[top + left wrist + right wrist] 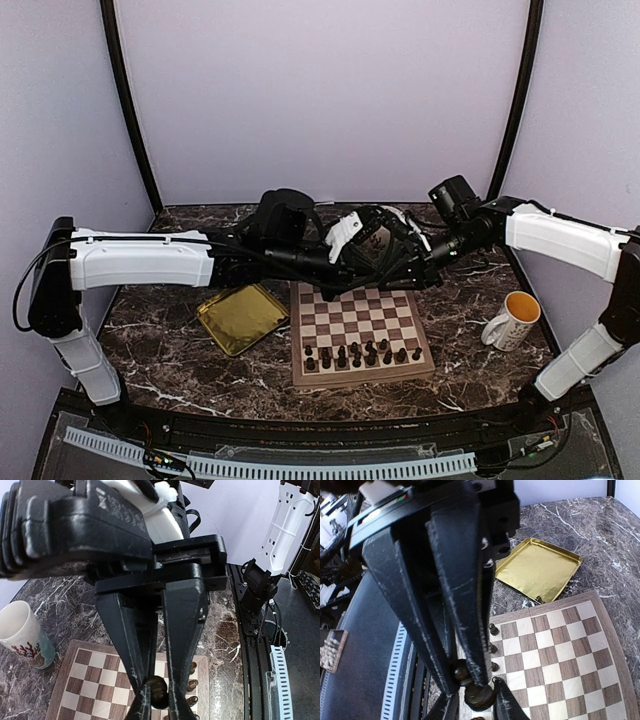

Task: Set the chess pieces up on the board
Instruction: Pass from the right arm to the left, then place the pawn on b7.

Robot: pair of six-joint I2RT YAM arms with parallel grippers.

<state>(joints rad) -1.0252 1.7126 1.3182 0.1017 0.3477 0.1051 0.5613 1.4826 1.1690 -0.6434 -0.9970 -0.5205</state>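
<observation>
Both arms meet above the far edge of the board (296,345), left gripper (375,245) facing right gripper (400,258). One dark chess piece (159,690) hangs between them. In the left wrist view my left gripper (157,682) is shut on it, and the other gripper's scratched fingertips (140,706) flank it from below. In the right wrist view my right gripper (462,676) is opening round the piece's round head, with the piece's wide base (481,696) below the tips. Several chess pieces (360,355) stand in two rows at the board's near edge.
A gold square tray (240,318) lies left of the board, with one small piece (538,599) at its edge. A white mug (515,320) stands to the board's right on the dark marble table (160,350). Black frame posts rise at the back corners.
</observation>
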